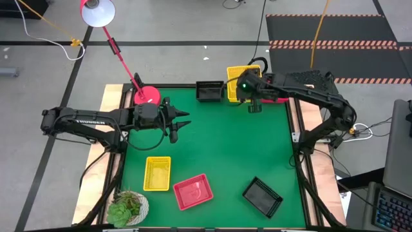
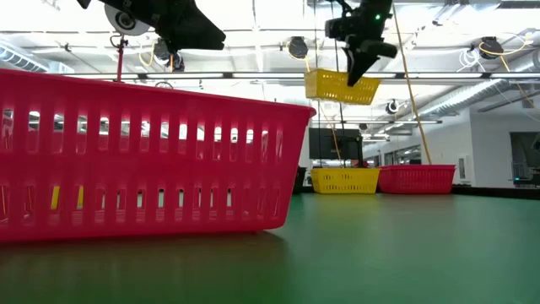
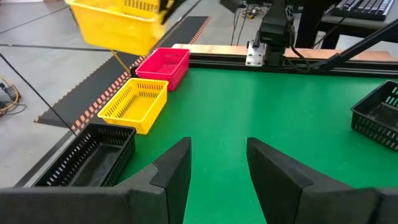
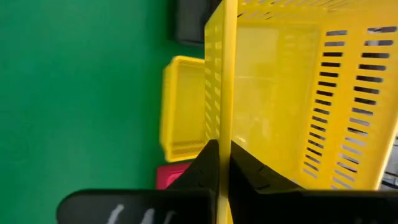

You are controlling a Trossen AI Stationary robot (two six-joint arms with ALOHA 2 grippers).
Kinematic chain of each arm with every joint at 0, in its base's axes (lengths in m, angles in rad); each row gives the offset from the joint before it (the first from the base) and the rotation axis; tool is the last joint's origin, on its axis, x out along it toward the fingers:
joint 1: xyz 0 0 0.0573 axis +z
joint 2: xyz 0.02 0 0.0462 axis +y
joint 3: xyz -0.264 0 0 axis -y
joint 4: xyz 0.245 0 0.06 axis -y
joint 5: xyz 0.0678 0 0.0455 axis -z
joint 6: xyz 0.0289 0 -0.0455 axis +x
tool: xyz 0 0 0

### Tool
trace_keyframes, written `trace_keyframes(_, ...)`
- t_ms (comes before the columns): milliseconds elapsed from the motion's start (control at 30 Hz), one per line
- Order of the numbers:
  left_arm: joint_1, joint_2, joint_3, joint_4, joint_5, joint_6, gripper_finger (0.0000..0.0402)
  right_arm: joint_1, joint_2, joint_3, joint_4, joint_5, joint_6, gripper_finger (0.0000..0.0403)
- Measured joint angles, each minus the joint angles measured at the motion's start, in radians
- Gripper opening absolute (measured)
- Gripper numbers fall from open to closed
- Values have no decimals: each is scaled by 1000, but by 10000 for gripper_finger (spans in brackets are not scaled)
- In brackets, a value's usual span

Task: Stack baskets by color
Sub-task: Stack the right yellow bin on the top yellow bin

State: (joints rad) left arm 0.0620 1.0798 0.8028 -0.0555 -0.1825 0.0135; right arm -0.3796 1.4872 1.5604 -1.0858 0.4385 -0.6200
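Red basket point(image 2: 143, 160), low view's foreground left; right gripper point(image 2: 359, 72) clamped on raised yellow basket point(image 2: 342, 86), top centre; left gripper point(image 1: 182, 122) spread, empty, high view's centre left.

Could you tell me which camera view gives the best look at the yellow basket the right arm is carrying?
The left wrist view: the lifted yellow basket hangs clear above the yellow basket on the table. The low view shows it small under the right tool. The right wrist view shows its pinched wall and much of its inside, close up. In the high view the arm largely covers it.
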Motion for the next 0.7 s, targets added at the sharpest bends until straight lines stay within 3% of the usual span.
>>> trace_keyframes(300, 0, 0, 0, 0, 0, 0, 159, -116, 0, -28, 98, -87, -12, 4)
trace_keyframes(700, 0, 0, 0, 0, 0, 0, 159, -186, 0, -232, 345, -157, -50, 4)
